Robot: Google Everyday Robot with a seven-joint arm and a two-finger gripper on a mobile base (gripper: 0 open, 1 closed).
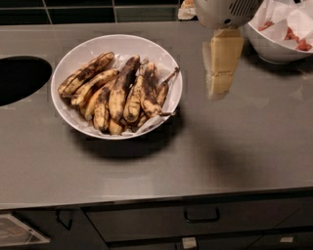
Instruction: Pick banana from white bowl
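The white bowl [168, 58] stands on the grey counter at left of centre, lined with white paper and holding several overripe bananas. The banana [121, 90] is the longest one. It lies in the middle of the pile, with its dark stem end toward the back and its yellow speckled end toward the front. My gripper [221, 73] hangs from the white arm head [225, 12] at the top. It is to the right of the bowl, apart from it, above the counter, and holds nothing.
A deeper white bowl [274, 49] with paper and red bits stands at the back right, close behind the gripper. A dark round opening [19, 78] is cut in the counter at the left. The counter's front edge runs above drawers with a handle [200, 215].
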